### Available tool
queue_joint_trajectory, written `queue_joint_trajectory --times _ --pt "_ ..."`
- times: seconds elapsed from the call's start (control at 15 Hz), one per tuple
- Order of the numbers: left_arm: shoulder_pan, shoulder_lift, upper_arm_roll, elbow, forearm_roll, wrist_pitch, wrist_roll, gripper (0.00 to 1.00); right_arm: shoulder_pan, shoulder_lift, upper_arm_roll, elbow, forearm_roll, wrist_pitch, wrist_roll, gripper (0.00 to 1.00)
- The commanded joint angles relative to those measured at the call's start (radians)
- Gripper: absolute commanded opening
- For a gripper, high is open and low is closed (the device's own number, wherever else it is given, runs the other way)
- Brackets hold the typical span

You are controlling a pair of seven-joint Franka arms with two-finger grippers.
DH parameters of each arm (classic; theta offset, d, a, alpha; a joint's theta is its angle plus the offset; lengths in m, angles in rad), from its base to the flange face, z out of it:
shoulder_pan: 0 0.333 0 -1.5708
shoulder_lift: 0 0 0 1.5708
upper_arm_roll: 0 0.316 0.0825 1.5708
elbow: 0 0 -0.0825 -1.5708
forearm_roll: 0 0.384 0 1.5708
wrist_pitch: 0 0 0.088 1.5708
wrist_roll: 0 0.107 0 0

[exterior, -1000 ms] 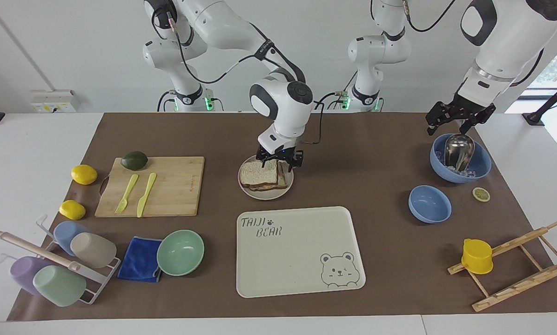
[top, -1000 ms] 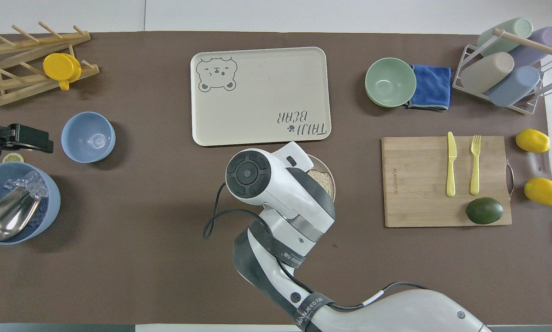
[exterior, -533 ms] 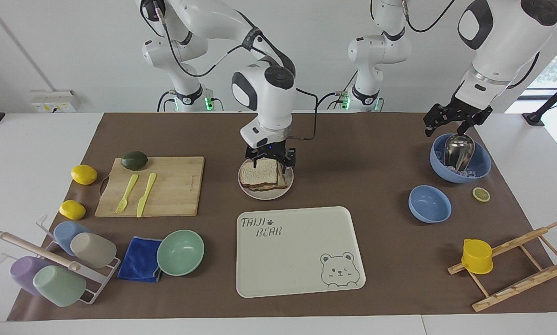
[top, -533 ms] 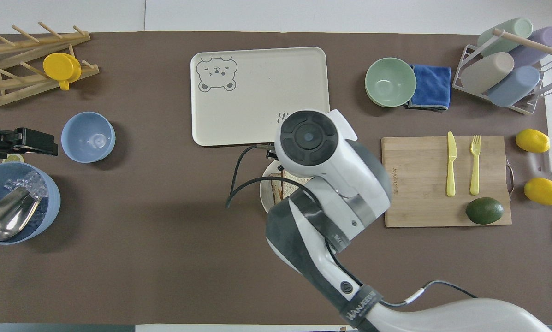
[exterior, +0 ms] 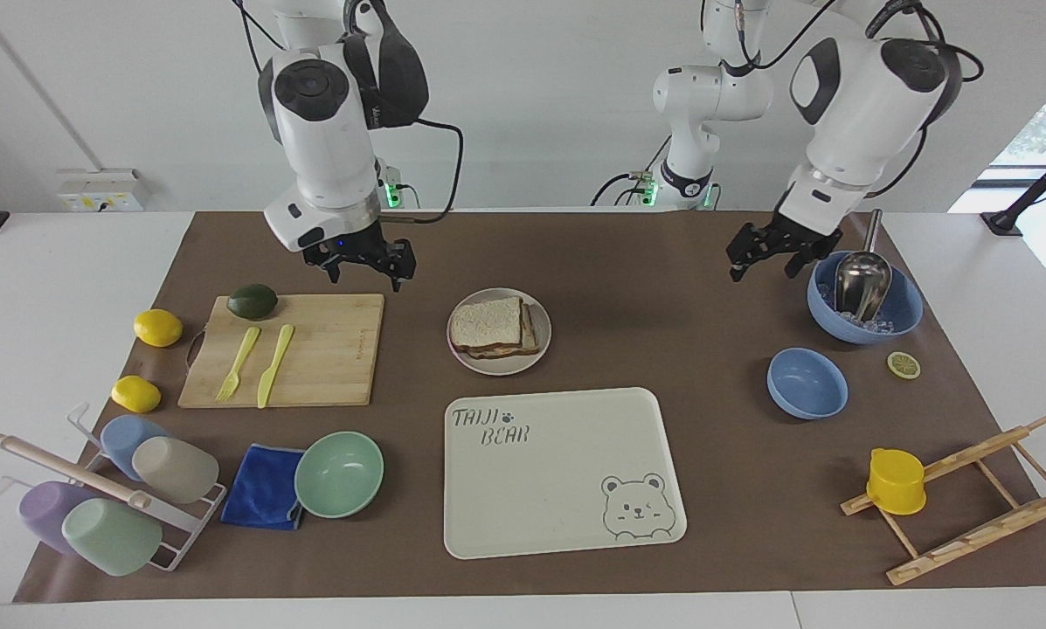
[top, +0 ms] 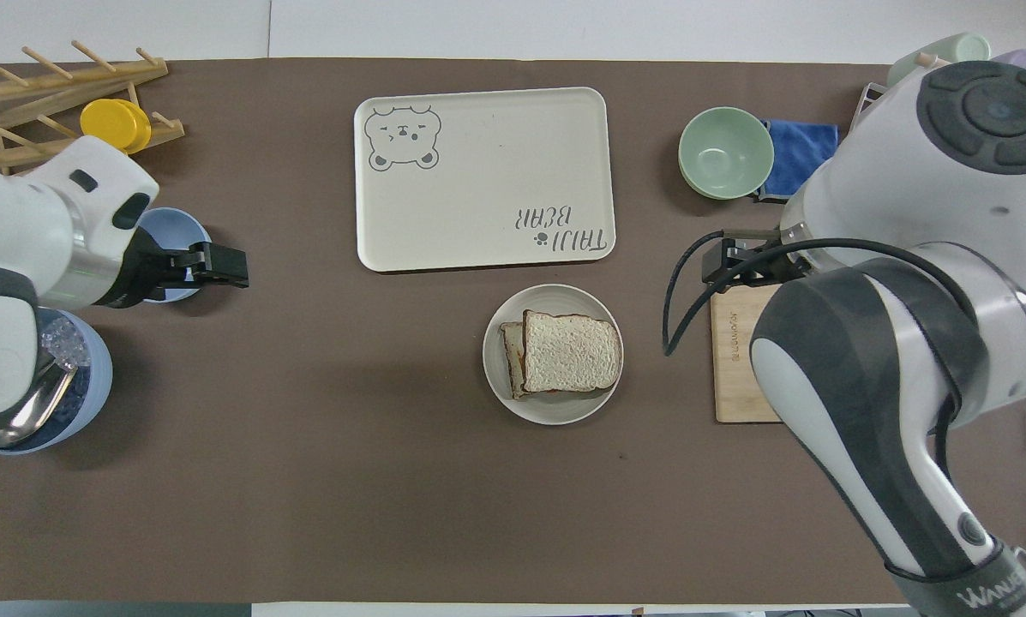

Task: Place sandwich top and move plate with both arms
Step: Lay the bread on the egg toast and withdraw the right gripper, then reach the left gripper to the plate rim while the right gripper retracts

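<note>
The sandwich top (exterior: pixel 486 321) lies flat on a lower slice, on the small round plate (exterior: pixel 502 368) in the middle of the table. It also shows in the overhead view (top: pixel 571 351), with the plate's rim (top: pixel 555 416) around it. My right gripper (exterior: pixel 361 262) is open and empty, up in the air over the end of the cutting board (exterior: pixel 330 349) toward the plate; it also shows in the overhead view (top: pixel 729 261). My left gripper (exterior: pixel 763 253) is open and empty, raised over the table beside the blue bowls, and shows in the overhead view (top: pixel 221 264).
The bear-printed tray (exterior: pixel 566 472) lies farther from the robots than the plate. A blue bowl (exterior: pixel 903 325) with ice and a metal scoop, a small blue bowl (exterior: pixel 807 383) and a wooden rack (exterior: pixel 968 498) are at the left arm's end. The mint bowl (exterior: pixel 339 473), cup rack (exterior: pixel 112 489) and lemons (exterior: pixel 157 328) are at the right arm's end.
My right gripper has let go of the sandwich top, risen and swung away to over the cutting board. My left gripper has moved from over the ice bowl toward the middle of the table.
</note>
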Motion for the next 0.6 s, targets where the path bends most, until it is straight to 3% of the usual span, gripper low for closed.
queue_joint_trajectory --times 0.0,0.27,0.53 --pt "-0.111 0.038 0.014 -0.098 -0.043 0.167 -0.109 1.0 -0.086 -0.059 0.0 -0.019 0.019 -0.073 -0.135 1.0" --pt "-0.219 0.168 0.014 -0.111 -0.127 0.308 -0.143 1.0 -0.114 -0.12 -0.049 -0.022 0.021 -0.153 -0.257 1.0" --pt "-0.303 0.244 0.012 -0.195 -0.173 0.522 -0.145 1.0 -0.141 -0.095 -0.066 -0.019 0.082 -0.107 -0.292 1.0"
